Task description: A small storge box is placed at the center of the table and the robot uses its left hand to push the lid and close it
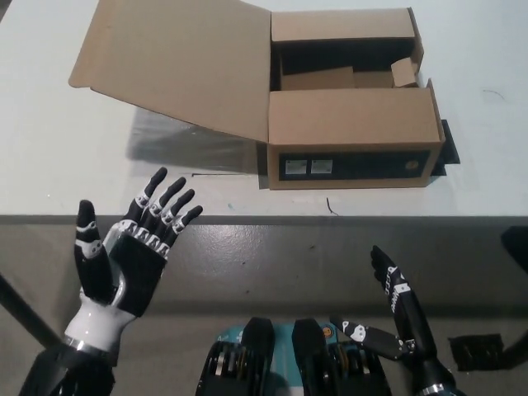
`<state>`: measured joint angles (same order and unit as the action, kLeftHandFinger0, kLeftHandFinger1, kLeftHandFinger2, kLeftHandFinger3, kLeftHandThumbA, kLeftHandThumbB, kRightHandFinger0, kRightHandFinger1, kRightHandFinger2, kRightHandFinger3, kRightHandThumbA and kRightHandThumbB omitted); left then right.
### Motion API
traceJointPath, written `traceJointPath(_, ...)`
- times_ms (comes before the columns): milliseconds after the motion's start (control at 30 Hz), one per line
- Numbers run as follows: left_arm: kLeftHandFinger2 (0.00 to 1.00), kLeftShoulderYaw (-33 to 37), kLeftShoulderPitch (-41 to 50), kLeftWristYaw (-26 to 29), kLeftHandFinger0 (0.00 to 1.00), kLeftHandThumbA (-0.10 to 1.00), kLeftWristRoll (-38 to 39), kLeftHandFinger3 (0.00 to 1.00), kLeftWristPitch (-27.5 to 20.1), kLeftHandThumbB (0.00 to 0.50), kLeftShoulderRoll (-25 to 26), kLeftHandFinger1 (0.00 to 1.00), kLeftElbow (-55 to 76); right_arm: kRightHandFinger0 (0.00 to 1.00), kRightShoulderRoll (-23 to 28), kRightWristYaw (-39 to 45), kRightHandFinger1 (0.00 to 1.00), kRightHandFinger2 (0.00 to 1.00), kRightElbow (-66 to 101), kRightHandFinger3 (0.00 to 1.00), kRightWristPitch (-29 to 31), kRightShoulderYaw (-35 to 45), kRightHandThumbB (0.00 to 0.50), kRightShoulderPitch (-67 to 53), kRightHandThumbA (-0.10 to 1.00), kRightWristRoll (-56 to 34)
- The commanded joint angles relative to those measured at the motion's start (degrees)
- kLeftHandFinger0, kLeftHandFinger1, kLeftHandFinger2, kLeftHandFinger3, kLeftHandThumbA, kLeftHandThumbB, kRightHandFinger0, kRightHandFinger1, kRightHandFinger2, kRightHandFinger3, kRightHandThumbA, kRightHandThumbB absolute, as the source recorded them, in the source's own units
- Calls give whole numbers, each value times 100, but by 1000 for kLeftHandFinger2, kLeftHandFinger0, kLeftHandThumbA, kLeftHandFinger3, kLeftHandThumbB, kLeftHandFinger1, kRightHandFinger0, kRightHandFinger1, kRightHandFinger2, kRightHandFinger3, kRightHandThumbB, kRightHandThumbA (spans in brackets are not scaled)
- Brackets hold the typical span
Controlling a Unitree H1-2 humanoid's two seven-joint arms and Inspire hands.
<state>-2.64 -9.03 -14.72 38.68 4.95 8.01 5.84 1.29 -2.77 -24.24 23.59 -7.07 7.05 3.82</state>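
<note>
One cardboard storage box [351, 136] sits upper centre-right on the white table [74, 173], its single big lid [177, 62] splayed open toward upper left, while left hand [132, 260], lower left, spreads its fingers wide holding nothing, and right hand [396, 309], lower right, rests likewise open and empty.

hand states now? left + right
Left hand: open, fingers spread, holding nothing, short of the box.
Right hand: open, empty, resting low at the bottom right.
</note>
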Motion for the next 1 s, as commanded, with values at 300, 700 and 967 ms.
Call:
traceJointPath(300, 1000, -399, -449, -223, 1000, 1000, 724, 1000, 582, 365, -193, 1000, -527, 1000, -40, -149, 1000, 1000, 164, 1000, 334, -40, 339, 115, 1000, 18)
traceJointPath(700, 1000, -662, -902, -445, 1000, 1000, 749, 1000, 597, 355, -192, 1000, -1347, 1000, -54, -164, 1000, 1000, 151, 1000, 334, -47, 340, 114, 1000, -3)
traceJointPath(967, 1000, -833, -1202, -621, 1000, 1000, 782, 1000, 585, 361, -171, 1000, -1929, 1000, -33, -238, 1000, 1000, 173, 1000, 334, -85, 335, 130, 1000, 52)
